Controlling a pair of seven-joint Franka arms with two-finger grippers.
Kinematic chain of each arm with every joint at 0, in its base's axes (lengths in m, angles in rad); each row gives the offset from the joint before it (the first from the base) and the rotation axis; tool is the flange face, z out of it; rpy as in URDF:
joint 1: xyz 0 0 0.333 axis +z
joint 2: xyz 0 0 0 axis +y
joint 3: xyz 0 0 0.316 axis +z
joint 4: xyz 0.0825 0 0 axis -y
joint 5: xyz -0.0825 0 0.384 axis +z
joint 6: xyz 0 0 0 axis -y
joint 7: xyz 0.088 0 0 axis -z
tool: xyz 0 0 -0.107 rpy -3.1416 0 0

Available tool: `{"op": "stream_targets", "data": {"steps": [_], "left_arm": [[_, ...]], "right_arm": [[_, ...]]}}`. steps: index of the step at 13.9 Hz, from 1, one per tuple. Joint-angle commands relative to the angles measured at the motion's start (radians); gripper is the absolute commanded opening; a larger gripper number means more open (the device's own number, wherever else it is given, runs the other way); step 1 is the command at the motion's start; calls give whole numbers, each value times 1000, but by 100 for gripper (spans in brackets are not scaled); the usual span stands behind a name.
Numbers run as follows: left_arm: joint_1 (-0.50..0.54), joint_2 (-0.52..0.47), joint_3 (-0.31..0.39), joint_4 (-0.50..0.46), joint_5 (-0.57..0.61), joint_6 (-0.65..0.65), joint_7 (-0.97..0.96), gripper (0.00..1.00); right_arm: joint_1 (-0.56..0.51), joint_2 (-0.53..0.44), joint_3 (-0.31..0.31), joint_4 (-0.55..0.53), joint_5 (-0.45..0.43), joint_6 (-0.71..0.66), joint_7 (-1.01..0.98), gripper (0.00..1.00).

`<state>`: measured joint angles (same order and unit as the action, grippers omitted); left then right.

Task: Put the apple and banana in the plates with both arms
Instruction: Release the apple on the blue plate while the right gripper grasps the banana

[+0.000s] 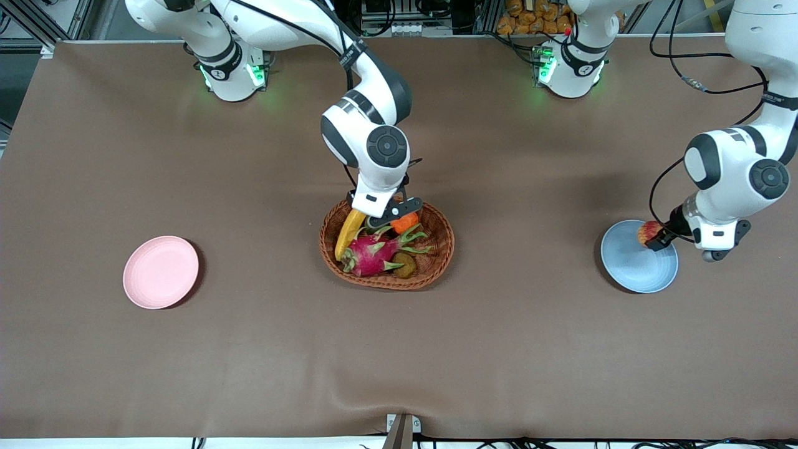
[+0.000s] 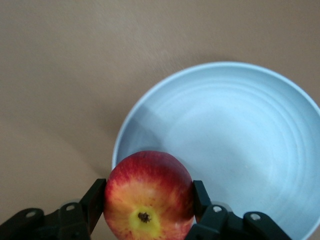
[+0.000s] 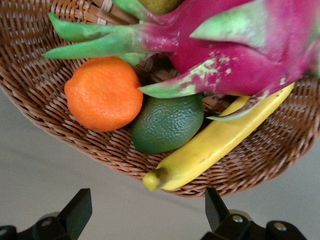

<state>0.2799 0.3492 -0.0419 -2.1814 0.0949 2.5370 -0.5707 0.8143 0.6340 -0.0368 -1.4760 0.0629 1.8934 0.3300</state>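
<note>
Steering both arms, I work fruit toward the plates.

In the wicker basket [image 1: 436, 246] lies the banana [image 3: 220, 142], soft-skinned, best pinched mid-length; my right gripper [image 3: 145, 212] hangs wide open over its stem end. My left gripper [image 2: 149, 206], over the blue plate [image 1: 642, 274], pinches the firm, smooth apple [image 2: 149, 196].

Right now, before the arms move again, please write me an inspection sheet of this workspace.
Surface: brown table cover, small wrinkle at the camera edge.
Job's things: apple held over the blue plate; banana in the basket; pink plate bare.
Clutter: dragon fruit, orange, avocado, kiwi.
Grippers: left gripper jaws shut on the apple; right gripper jaws open over the basket rim.
Cables: black cables along the arms.
Surroundings: equipment and bread rolls beyond the far table edge.
</note>
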Motion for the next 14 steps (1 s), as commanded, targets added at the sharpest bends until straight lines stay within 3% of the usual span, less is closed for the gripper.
{"op": "stream_targets", "data": {"steps": [1, 2, 5, 8, 11, 12, 14], "left_arm": [[27, 4, -6, 28, 20, 14, 15, 88], [24, -4, -7, 28, 20, 12, 14, 100], [13, -70, -22, 31, 20, -32, 0, 100], [15, -134, -62, 93, 20, -186, 5, 100], [16, -232, -111, 176, 19, -344, 9, 100], [16, -255, -133, 218, 8, -404, 11, 100], [15, -300, -168, 311, 3, -507, 6, 100]], "right_arm": [[16, 4, -9, -24, -12, 38, 30, 94], [16, 6, -9, -24, -14, 42, 30, 88], [8, 12, -11, -24, -17, 59, 29, 77], [8, 13, -12, -26, -18, 55, 29, 65], [8, 12, -14, -40, -18, 50, 29, 61], [8, 12, -14, -40, -18, 50, 29, 53], [6, 10, -14, -38, -38, 50, 29, 22]]}}
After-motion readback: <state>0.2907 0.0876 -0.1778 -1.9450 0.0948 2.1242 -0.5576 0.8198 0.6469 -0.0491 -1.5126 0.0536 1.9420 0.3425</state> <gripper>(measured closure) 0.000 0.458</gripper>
